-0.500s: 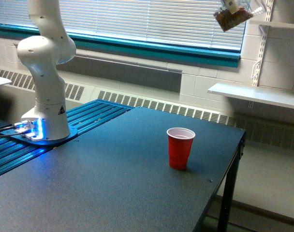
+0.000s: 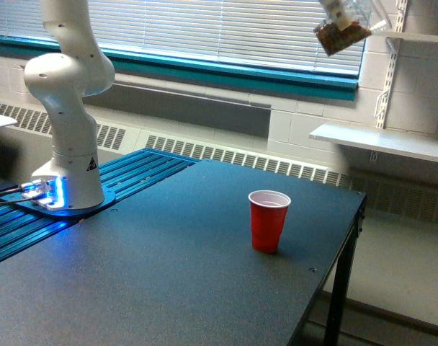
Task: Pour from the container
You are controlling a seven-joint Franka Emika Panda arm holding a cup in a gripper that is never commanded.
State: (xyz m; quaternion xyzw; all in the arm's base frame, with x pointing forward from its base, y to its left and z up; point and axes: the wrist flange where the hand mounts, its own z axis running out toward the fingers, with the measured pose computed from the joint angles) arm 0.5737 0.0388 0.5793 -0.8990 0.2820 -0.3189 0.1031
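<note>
Gripper: we see almost none of it. Only a pale sliver shows at the top edge of the exterior view, touching the tumbler, so we cannot tell how its fingers stand.

Clear plastic tumbler (image 2: 343,30): it hangs tilted high in the air near the top edge of the frame, in front of the window blinds (image 2: 226,29). Brown granular bits lie pooled in its lower part. We see nothing falling from it.

Change: against half a second ago, the tumbler sits a little lower and slightly further toward the exterior view's left. Its tilt looks much the same.

Red cup (image 2: 269,220): it stands upright and open on the tabletop (image 2: 168,274), near the edge on the exterior view's right. It has not shifted.

Relation: the tumbler is far above the cup and off to the exterior view's right of it, not over its mouth.

Meaning for the task: we judge the pour is not under way. The small shift reads as carrying or positioning, not tipping.

Arm base (image 2: 66,184): it stands by the table's far corner on the exterior view's left.
</note>
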